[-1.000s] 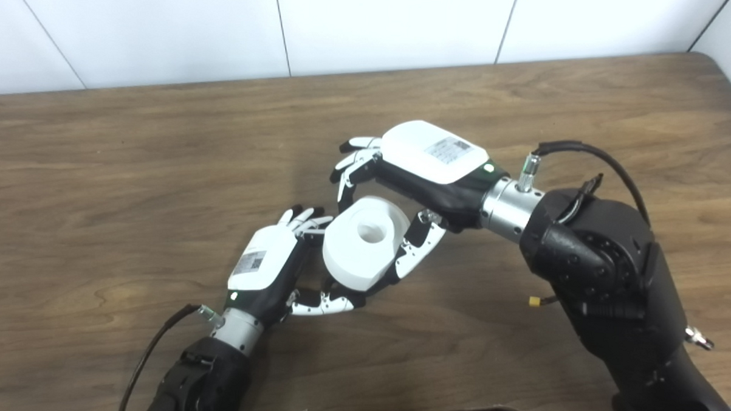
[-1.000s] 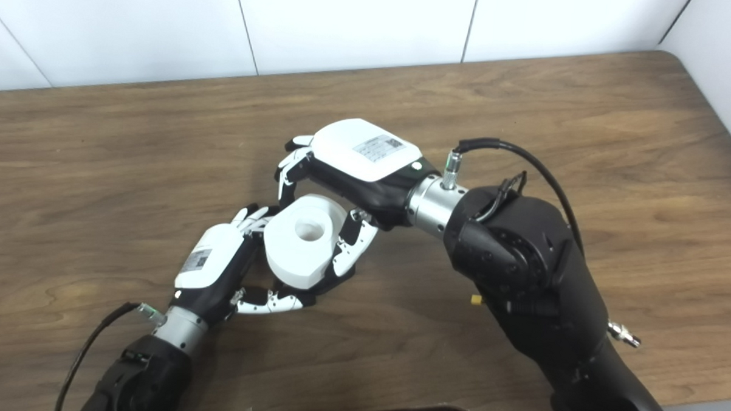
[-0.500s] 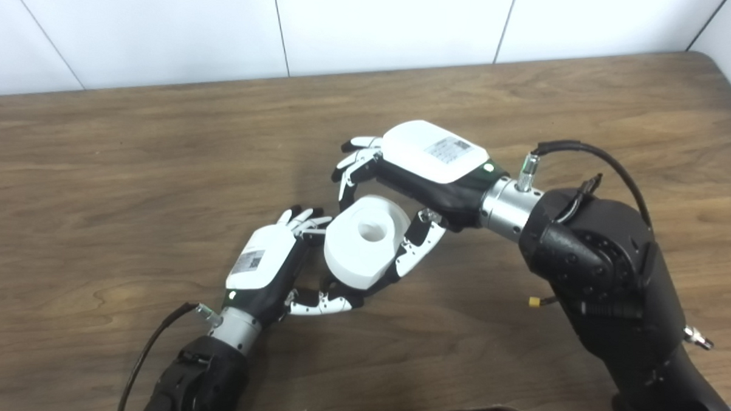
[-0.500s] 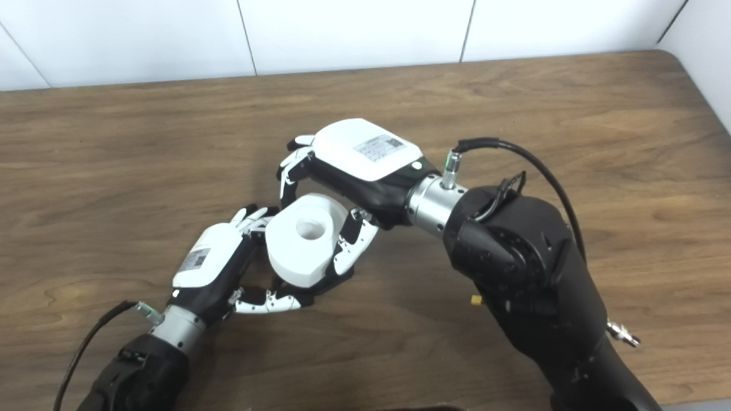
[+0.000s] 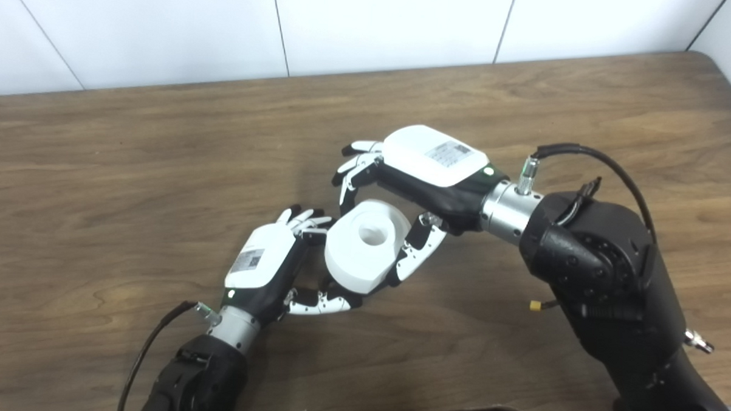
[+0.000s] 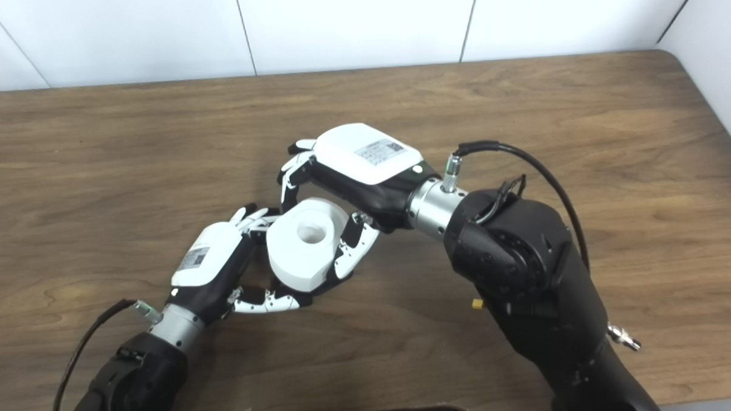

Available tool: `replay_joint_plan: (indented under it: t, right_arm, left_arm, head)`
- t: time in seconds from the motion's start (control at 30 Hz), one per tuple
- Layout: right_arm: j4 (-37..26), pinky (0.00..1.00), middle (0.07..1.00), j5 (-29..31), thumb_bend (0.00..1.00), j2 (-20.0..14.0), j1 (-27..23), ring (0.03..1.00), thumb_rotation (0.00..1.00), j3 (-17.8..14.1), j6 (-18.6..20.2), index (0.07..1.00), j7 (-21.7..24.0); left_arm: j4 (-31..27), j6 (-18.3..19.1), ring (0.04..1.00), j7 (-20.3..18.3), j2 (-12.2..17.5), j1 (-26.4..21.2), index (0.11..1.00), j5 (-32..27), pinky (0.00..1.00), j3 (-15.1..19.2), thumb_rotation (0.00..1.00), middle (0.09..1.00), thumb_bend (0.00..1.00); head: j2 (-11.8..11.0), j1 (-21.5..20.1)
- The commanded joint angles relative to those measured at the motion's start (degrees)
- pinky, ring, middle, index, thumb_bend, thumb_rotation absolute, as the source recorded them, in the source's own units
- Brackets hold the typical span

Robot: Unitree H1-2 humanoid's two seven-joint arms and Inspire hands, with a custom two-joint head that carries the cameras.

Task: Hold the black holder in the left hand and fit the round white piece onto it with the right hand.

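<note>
Between the two hands, above the wooden table (image 5: 130, 161), sits the round white piece (image 5: 364, 245), its bored face tilted up toward the cameras. Right hand (image 5: 424, 171) grips it: fingers (image 5: 351, 168) curl over the far side and the thumb (image 5: 418, 253) presses its near right edge. Left hand (image 5: 266, 269) is cupped under and beside the piece, its fingers (image 5: 307, 218) closed against the left side, its thumb (image 5: 319, 304) running below. Whatever it holds is hidden; the black holder cannot be made out behind the white body. Judging from this, the fitting is under way, the piece apparently pressed toward the left palm, but whether it is seated cannot be told. Release is not yet done.
</note>
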Motion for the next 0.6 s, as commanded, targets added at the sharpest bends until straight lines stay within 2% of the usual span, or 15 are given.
replay_joint_plan:
  t: [0.0, 0.57]
  right_arm:
    - [-0.36, 0.79, 0.806, -0.3, 0.52, -0.08, -1.46, 0.925, 0.14, -0.22, -1.78, 0.483, -1.26]
    - [0.6, 0.81, 0.8, -1.94, 0.52, -0.59, -0.84, 0.92, 0.14, -0.89, -5.05, 0.483, -2.11]
  left_arm:
    - [-0.45, 0.85, 0.9, -2.18, 0.76, 0.2, 0.485, 0.03, 1.0, -0.33, 0.05, 0.826, 0.52]
    - [-0.73, 0.86, 0.904, -2.92, 0.74, 0.32, 0.485, 0.17, 1.0, 0.03, 0.06, 0.827, 0.52]
  head:
    - [0.08, 0.0]
    - [-0.12, -0.73]
